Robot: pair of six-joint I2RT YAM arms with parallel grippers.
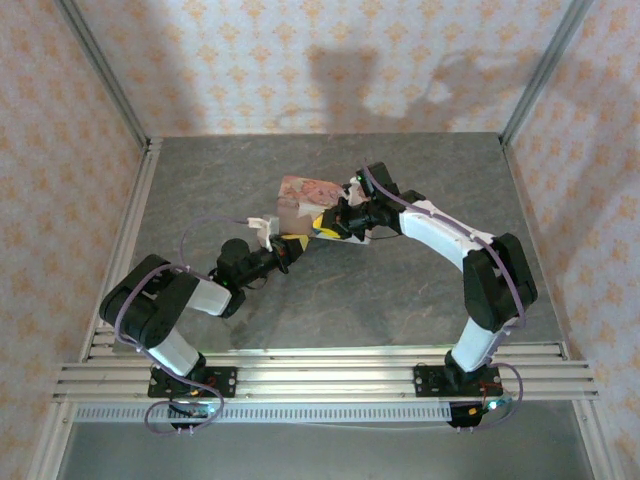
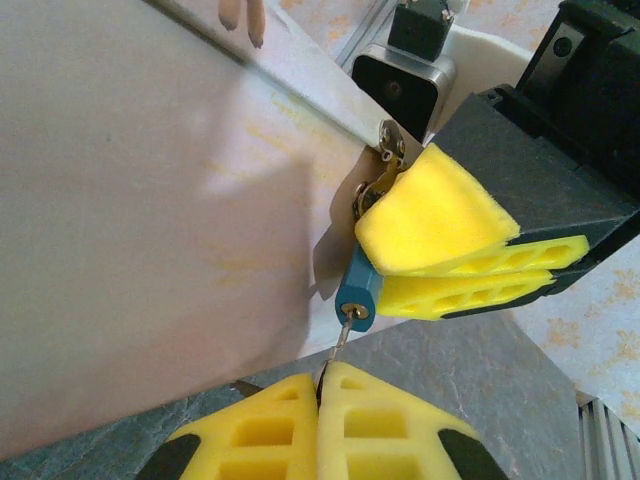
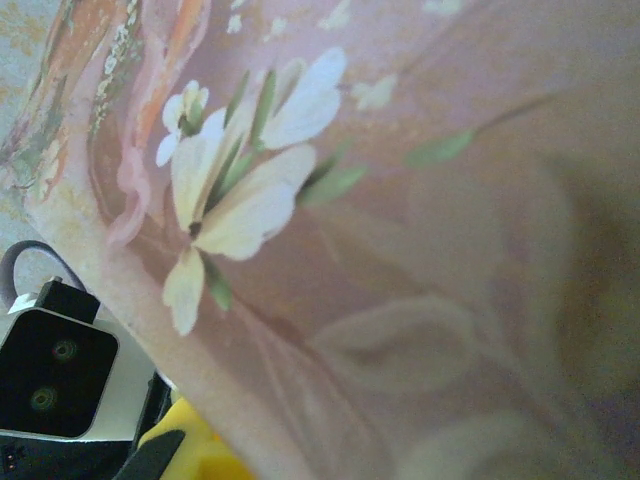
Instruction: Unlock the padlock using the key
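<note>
In the left wrist view the small blue padlock [image 2: 357, 292] hangs from the metal hasp [image 2: 385, 165] on the side of the pink box [image 2: 150, 200]. My right gripper [image 2: 372, 268] comes in from the right, its yellow fingers [image 2: 440, 215] shut on the padlock's body. The thin silvery key [image 2: 343, 338] has its tip in the keyhole on the padlock's lower end. My left gripper [image 2: 322, 372] is shut on the key's other end just below. From above, the left gripper [image 1: 297, 243] and right gripper [image 1: 322, 226] meet at the box's near side [image 1: 303, 190].
The box's flower-printed pink lid [image 3: 400, 250] sits very close in the right wrist view, with the left arm's camera [image 3: 50, 370] at its lower left. Patterned walls enclose the grey table [image 1: 400, 290]. Aluminium rails [image 1: 320, 375] run along the near edge.
</note>
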